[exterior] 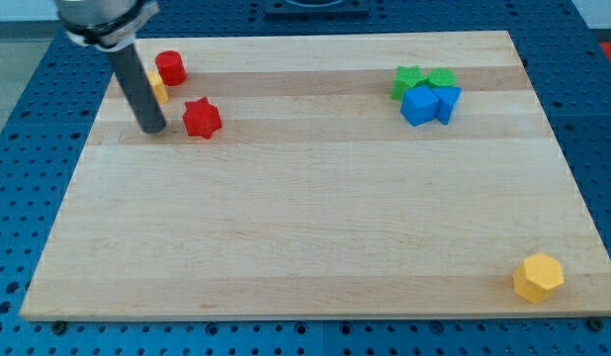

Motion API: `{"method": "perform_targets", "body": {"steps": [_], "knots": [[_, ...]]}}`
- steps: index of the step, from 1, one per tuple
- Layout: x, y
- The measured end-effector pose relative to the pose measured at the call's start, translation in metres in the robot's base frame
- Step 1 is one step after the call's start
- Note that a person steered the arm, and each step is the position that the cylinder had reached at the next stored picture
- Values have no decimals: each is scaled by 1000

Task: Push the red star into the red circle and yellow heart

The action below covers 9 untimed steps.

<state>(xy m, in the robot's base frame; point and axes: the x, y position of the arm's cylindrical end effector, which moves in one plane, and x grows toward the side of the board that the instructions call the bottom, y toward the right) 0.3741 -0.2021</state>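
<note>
Rod work: my tip [152, 129] rests, touching nothing, just left of the red star [202, 118]; no fingers exist. Light, rigid, the star should slide easily toward the red circle [170, 67] and yellow heart [159, 89] if pushed from its lower right.

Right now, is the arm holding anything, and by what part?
Nothing is held; the rod cannot grip. My tip rests on the board, just left of the red star, apart from it, below the yellow heart and red circle.

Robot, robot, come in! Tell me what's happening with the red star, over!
My tip down on the board, just left of the red star. Red circle above; yellow heart half hidden behind the rod. Nothing between star and them. Over.
</note>
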Motion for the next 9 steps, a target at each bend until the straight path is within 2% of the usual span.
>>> {"method": "perform_targets", "body": {"steps": [1,2,3,4,5,6,7,8,9], "knots": [[7,-12],[32,20],[8,41],[-47,36],[-40,34],[-10,39],[-21,99],[-59,96],[-78,19]]}}
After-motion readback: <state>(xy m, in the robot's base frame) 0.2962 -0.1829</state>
